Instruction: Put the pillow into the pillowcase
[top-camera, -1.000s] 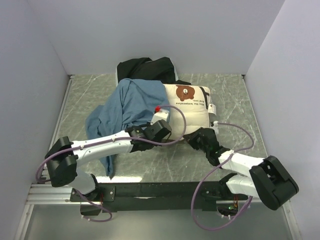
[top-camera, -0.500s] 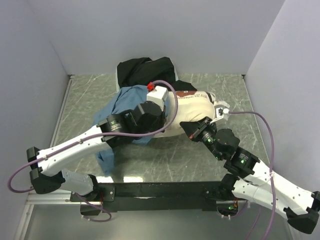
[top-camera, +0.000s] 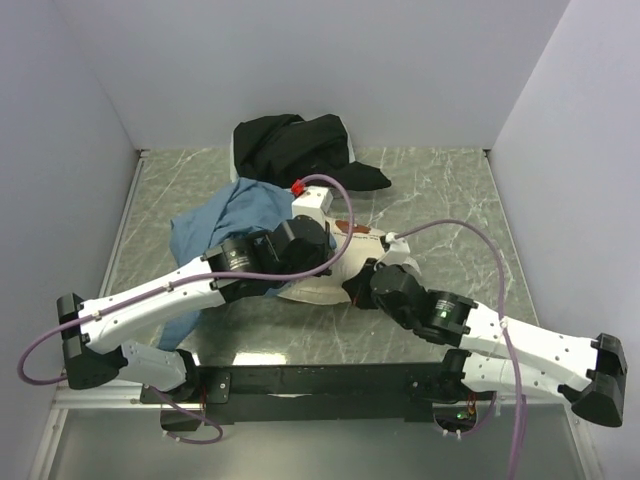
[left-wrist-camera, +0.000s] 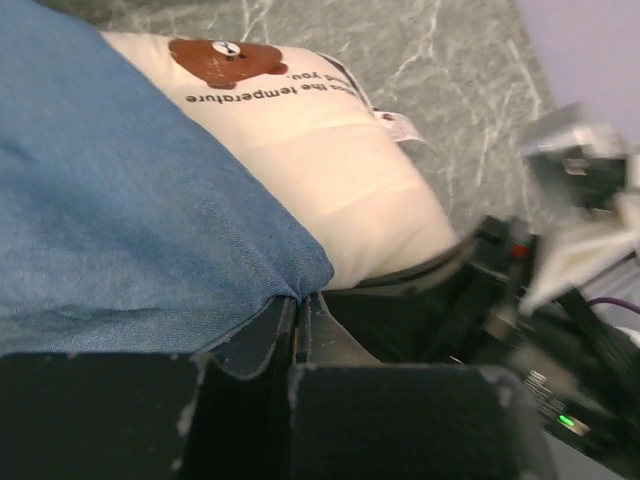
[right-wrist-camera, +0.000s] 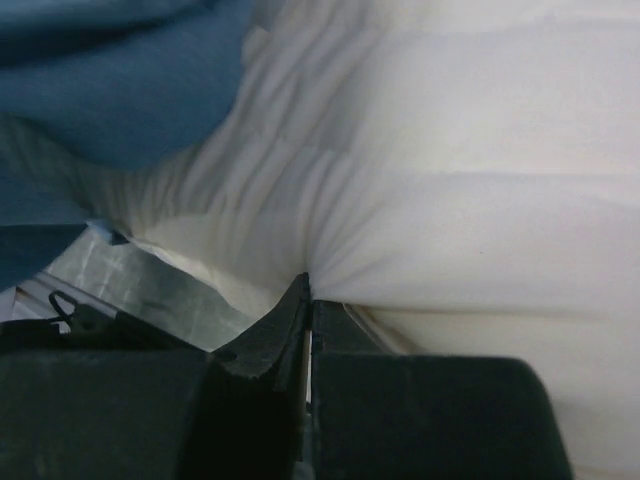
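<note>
The cream pillow (left-wrist-camera: 330, 190) with its brown bear label (left-wrist-camera: 225, 62) lies mid-table, mostly under both arms in the top view (top-camera: 312, 292). The slate-blue pillowcase (top-camera: 225, 215) covers its left part (left-wrist-camera: 120, 210). My left gripper (left-wrist-camera: 300, 300) is shut on the pillowcase's edge, right beside the pillow. My right gripper (right-wrist-camera: 308, 285) is shut on a pinch of the pillow's cream fabric (right-wrist-camera: 470, 170), with blue cloth (right-wrist-camera: 120, 90) at upper left. In the top view the right gripper (top-camera: 362, 290) sits at the pillow's near right edge.
A black cloth (top-camera: 300, 148) lies bunched at the back of the green marbled table (top-camera: 450, 200). Grey walls close in the left, back and right sides. A black rail (top-camera: 320, 380) runs along the near edge.
Both arms have swung in over the pillow. The pillow has moved toward the near edge and now hides under the arms. The right arm has risen and moved slightly to the left.
</note>
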